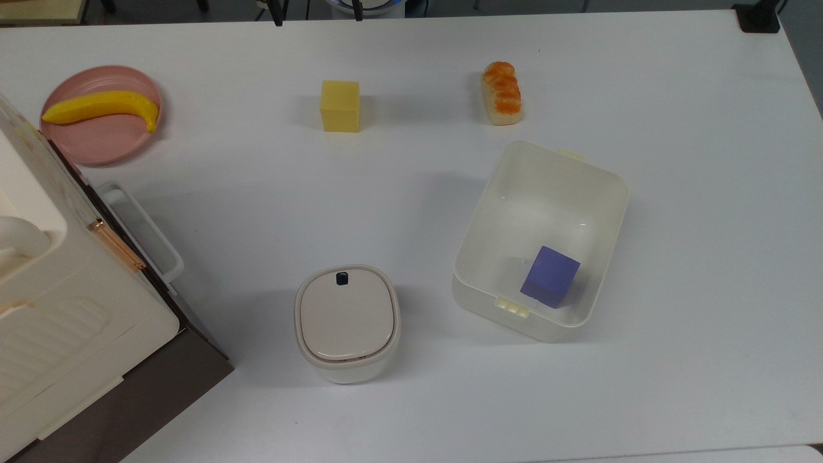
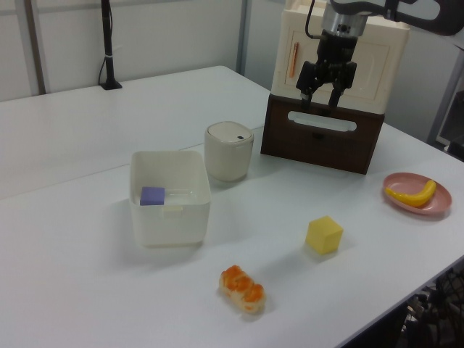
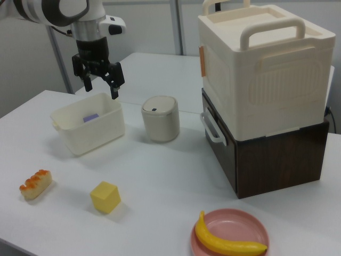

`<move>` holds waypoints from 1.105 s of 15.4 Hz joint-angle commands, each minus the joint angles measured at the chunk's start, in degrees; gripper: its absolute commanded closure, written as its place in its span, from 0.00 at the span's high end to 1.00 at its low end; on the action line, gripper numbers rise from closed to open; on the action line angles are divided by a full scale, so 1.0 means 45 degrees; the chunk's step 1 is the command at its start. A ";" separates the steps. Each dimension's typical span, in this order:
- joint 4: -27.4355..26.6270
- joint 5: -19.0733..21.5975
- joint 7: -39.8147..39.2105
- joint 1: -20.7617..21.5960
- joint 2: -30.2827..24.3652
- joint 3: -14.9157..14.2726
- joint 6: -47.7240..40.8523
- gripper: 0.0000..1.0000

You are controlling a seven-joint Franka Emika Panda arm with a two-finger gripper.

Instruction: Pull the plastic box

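The gripper hangs in the air with its two fingers spread apart and nothing between them, pointing downward. In the right view it sits above the far rim of the plastic box; in the left view the gripper appears in front of the appliance, well apart from the plastic box.

Taking the plastic box as the landmark: it stands open on the white table, and inside it lies one purple cube, close to the rim that carries a small clip tab. Near it, toward the top view's left, stands one lidded canister with a black button on top. Just beyond its far rim, toward the top view's top, lies one orange-topped bread roll. Farther toward the top view's upper left sits one yellow cube. Well apart, at the top view's left edge, one pink plate holds one banana, next to the single cream-and-brown appliance.
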 commanded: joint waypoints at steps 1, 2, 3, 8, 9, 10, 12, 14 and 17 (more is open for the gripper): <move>-0.0046 0.0263 -0.0048 0.0084 -0.0071 0.0109 -0.0227 1.00; -0.0105 0.0244 -0.0068 0.0104 -0.0110 0.0167 -0.0052 1.00; -0.0221 0.0244 -0.0165 0.0085 -0.0110 0.0341 0.0336 1.00; -0.0261 0.0146 -0.1138 0.0084 0.0065 0.1160 0.1489 1.00; -0.0261 0.0069 -0.1529 0.0084 0.0220 0.1627 0.1763 1.00; -0.0242 0.0029 -0.1784 0.0084 0.0415 0.2038 0.1940 1.00; -0.0126 -0.0360 -0.1865 0.0084 0.1039 0.2800 0.2214 1.00; -0.0105 -0.0887 -0.1884 0.0162 0.1606 0.3388 0.2700 1.00; 0.0069 -0.1357 -0.2233 0.0922 0.2348 0.3488 0.3599 1.00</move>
